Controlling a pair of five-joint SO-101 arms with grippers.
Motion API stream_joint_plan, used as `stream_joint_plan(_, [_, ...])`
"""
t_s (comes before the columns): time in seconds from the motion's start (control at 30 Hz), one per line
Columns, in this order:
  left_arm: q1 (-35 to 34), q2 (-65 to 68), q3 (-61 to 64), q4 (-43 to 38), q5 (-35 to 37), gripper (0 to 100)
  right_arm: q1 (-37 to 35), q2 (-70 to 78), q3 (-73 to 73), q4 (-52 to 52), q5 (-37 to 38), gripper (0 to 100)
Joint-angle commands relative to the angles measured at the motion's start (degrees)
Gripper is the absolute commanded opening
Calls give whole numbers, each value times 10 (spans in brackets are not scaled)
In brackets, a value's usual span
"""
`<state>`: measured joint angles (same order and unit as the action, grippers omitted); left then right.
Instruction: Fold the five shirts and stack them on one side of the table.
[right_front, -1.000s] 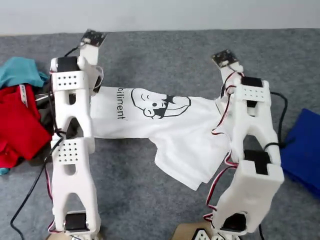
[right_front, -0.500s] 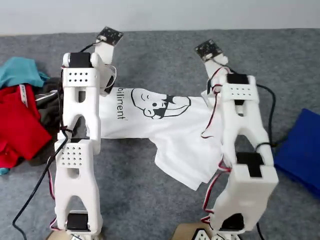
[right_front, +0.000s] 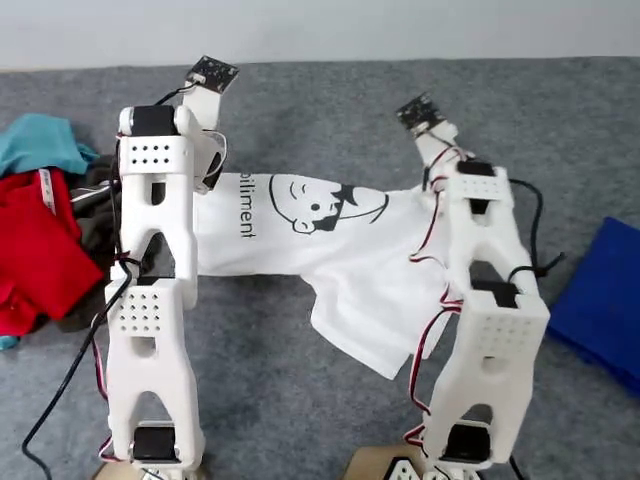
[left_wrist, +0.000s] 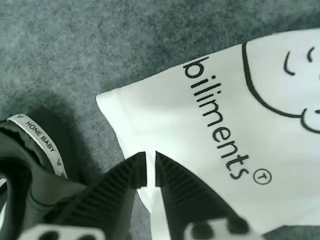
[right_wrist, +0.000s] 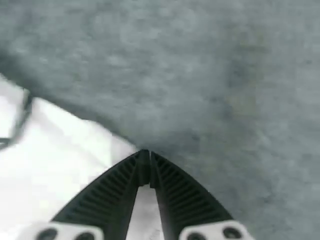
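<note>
1. Right tool (right_wrist: 145, 157): two black ribbed jaws, tips pressed together at the edge of the white shirt (right_wrist: 55, 170)
2. White cloth shows in the slit between the jaws
3. Short black printed line (right_wrist: 22, 112) near the shirt's border
4. Grey, felt-like counter (right_wrist: 200, 75) beyond the tips

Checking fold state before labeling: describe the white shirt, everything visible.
The white shirt is soft cloth with a black line-drawn face and black lettering. It lies mostly flat on the grey table cover, spread between the arms, one rumpled flap trailing toward the arms' bases. The left end effector pinches one edge, the right end effector the opposite edge.
</note>
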<state>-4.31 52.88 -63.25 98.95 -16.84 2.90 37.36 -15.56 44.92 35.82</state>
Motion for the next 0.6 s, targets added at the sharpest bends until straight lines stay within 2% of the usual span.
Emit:
stream_joint_plan(0.0, [6, -44, -1, 16, -6, 39, 12, -21, -73, 65, 4, 10])
stream_joint_plan(0.37, [11, -55, 20, 19, -6, 40, -53, -123, -104, 275, 4, 11])
stream_joint_plan(0.57, [68, -177, 230, 17, -39, 40, -51, -177, -104, 377, -39, 12])
